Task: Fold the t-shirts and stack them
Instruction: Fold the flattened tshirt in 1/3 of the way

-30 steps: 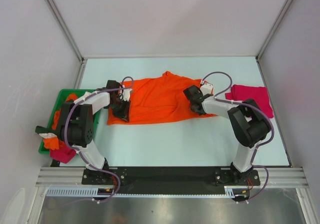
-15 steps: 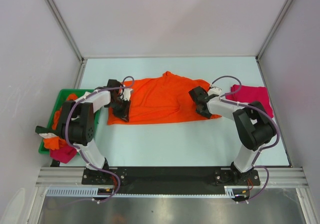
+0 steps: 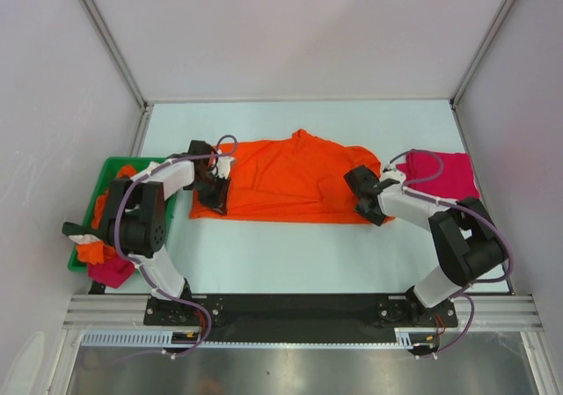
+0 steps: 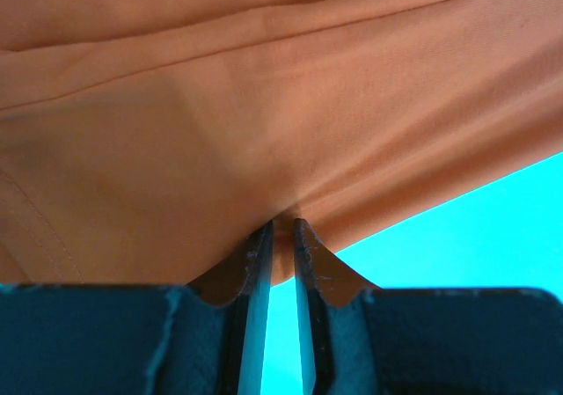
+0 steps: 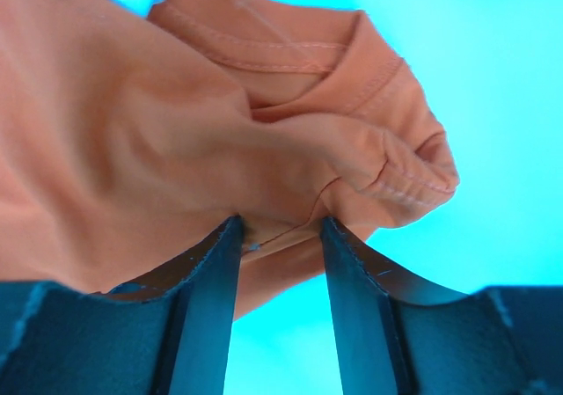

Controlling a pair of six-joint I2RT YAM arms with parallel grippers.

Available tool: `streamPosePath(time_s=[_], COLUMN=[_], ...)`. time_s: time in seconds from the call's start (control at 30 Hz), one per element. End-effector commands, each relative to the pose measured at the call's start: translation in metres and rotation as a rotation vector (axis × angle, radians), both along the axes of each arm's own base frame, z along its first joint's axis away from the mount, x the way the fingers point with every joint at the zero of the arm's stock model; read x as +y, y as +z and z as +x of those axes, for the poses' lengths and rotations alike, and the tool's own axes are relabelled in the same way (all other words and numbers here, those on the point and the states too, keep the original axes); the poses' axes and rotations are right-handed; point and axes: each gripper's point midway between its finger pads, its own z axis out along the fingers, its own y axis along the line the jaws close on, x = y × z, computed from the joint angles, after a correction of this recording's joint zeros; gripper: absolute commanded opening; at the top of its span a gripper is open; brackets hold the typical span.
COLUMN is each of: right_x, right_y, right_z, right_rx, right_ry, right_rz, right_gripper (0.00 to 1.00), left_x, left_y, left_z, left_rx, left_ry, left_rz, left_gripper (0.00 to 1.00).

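The bright orange t-shirt (image 3: 290,179) lies spread across the middle of the table. My left gripper (image 3: 215,203) is shut on its left edge; in the left wrist view the jaws (image 4: 281,228) pinch a thin fold of orange cloth (image 4: 264,105). My right gripper (image 3: 373,210) is partly open around the shirt's right lower corner; in the right wrist view (image 5: 280,223) a bunched hem of the orange cloth (image 5: 290,149) sits between the fingers. A magenta-red t-shirt (image 3: 442,173) lies folded at the far right, just behind the right arm.
A green plastic bin (image 3: 104,177) stands at the left table edge with orange cloth in it. Orange and magenta cloth (image 3: 107,267) hangs over its near end. Enclosure walls stand on the left, right and far sides.
My right gripper has moved right and toward the near edge, pulling the orange shirt's right corner with it and stretching the shirt wider. The left gripper has held still.
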Motion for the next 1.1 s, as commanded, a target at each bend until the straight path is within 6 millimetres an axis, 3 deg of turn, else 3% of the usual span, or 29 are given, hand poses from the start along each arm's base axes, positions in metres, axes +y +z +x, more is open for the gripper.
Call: streamPosePath(time_s=[0.0,0.1,0.17,0.27,0.3,0.33,0.37,0.4,0.47,0.5,0.53,0.57,0.6,0.63,0.67,0.7,0.73,0.77,0.8,0.83,0.9,1.07], right_x=[-0.037,-0.028,-0.014,0.007,0.015,0.017,0.014,0.018,0.015,0.017,0.017,0.012,0.011,0.017,0.016,0.013,0.017,0.017,0.017,0.019,0.021,0.031], right_y=[-0.011,-0.003,0.012,0.051,0.078,0.085,0.093,0.115,0.116,0.132,0.136,0.119,0.118,0.13,0.126,0.105,0.115,0.111,0.095,0.103,0.087,0.098], right_z=[-0.051,-0.033,-0.009,0.037,0.059,0.072,0.083,0.103,0.128,0.146,0.156,0.168,0.177,0.195,0.204,0.212,0.227,0.233,0.24,0.25,0.259,0.286], right_rx=[0.16,0.092,0.006,-0.118,-0.185,-0.203,-0.221,-0.267,-0.267,-0.303,-0.305,-0.263,-0.262,-0.291,-0.283,-0.235,-0.266,-0.26,-0.237,-0.261,-0.233,-0.29], right_ry=[-0.039,0.017,0.06,0.154,0.179,0.186,0.178,0.198,0.195,0.196,0.213,0.207,0.206,0.224,0.219,0.216,0.218,0.22,0.224,0.232,0.244,0.284], right_rz=[-0.104,-0.096,-0.06,-0.038,-0.039,-0.052,-0.057,-0.063,-0.079,-0.074,-0.081,-0.098,-0.099,-0.076,-0.066,-0.066,-0.048,-0.042,-0.042,-0.035,-0.027,-0.018], right_gripper=[0.49,0.55,0.62,0.69,0.69,0.7,0.7,0.7,0.69,0.69,0.68,0.68,0.68,0.68,0.68,0.67,0.67,0.66,0.66,0.65,0.64,0.63], left_x=[0.013,0.01,0.004,-0.004,-0.005,-0.008,-0.007,-0.007,-0.004,-0.002,-0.001,0.002,0.003,0.006,0.009,0.011,0.012,0.014,0.016,0.018,0.02,0.025], left_y=[-0.013,-0.006,0.008,0.048,0.061,0.086,0.098,0.108,0.13,0.134,0.139,0.141,0.141,0.15,0.137,0.134,0.141,0.124,0.129,0.123,0.108,0.105], left_z=[-0.033,-0.028,-0.016,0.015,0.027,0.045,0.056,0.066,0.092,0.1,0.114,0.121,0.128,0.14,0.149,0.155,0.167,0.173,0.183,0.187,0.195,0.22], left_rx=[0.087,0.057,0.004,-0.143,-0.194,-0.269,-0.302,-0.328,-0.384,-0.388,-0.399,-0.403,-0.4,-0.429,-0.398,-0.393,-0.417,-0.376,-0.396,-0.386,-0.363,-0.382], left_ry=[-0.047,-0.053,-0.05,-0.043,-0.035,-0.019,-0.002,0.026,0.067,0.09,0.103,0.118,0.137,0.152,0.168,0.178,0.185,0.196,0.204,0.212,0.219,0.239], left_rz=[0.063,0.044,0.012,-0.027,-0.034,-0.048,-0.054,-0.063,-0.082,-0.089,-0.093,-0.098,-0.1,-0.096,-0.084,-0.076,-0.069,-0.055,-0.049,-0.041,-0.027,-0.002], left_gripper=[0.23,0.24,0.26,0.3,0.31,0.32,0.34,0.34,0.34,0.34,0.33,0.33,0.33,0.34,0.34,0.34,0.33,0.33,0.33,0.32,0.32,0.32])
